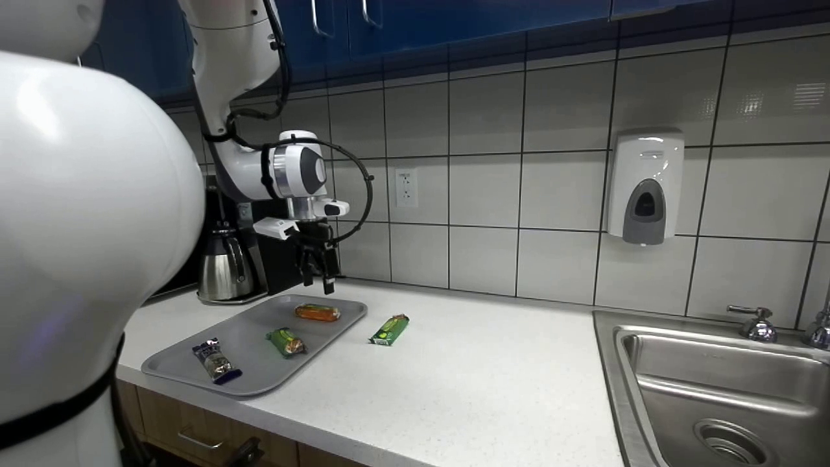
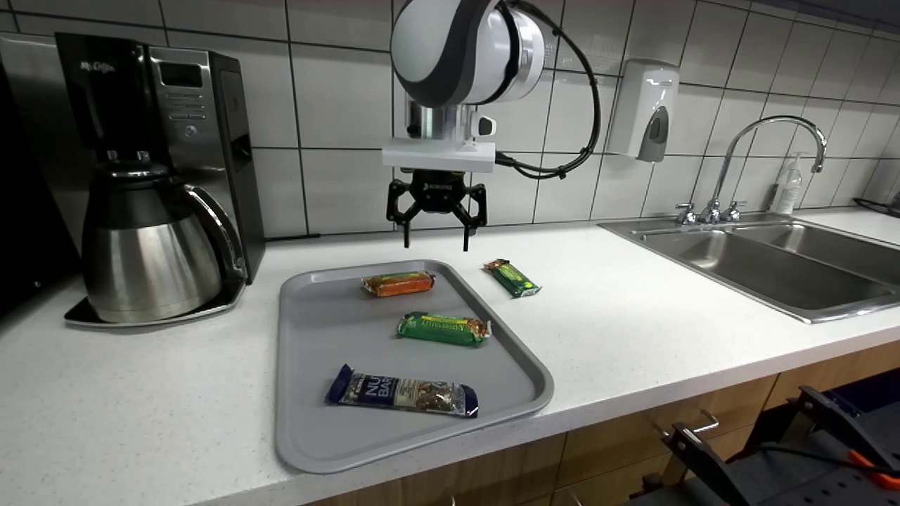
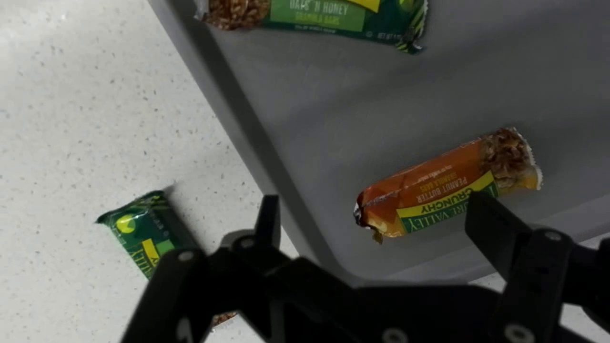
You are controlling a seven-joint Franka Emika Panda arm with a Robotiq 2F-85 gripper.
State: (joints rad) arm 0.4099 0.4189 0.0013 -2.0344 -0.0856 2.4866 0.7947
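Note:
My gripper [image 2: 436,244] is open and empty, fingers pointing down, above the far end of a grey tray [image 2: 309,393]. It is also high over the tray in an exterior view [image 1: 318,285]. An orange granola bar [image 2: 399,284] lies on the tray below it and shows between the fingers in the wrist view [image 3: 429,190]. A green granola bar [image 2: 443,329] lies mid-tray. A dark blue nut bar [image 2: 404,393] lies at the near end. Another green bar [image 2: 513,278] lies on the counter beside the tray, partly hidden by the gripper in the wrist view [image 3: 143,233].
A coffee maker [image 2: 228,140] with a steel carafe [image 2: 151,260] stands beside the tray. A tiled wall with a soap dispenser [image 2: 643,112] runs behind the counter [image 2: 633,309]. A steel sink [image 2: 759,267] with a faucet [image 2: 731,154] is set into the counter. Blue cabinets [image 1: 454,26] hang above.

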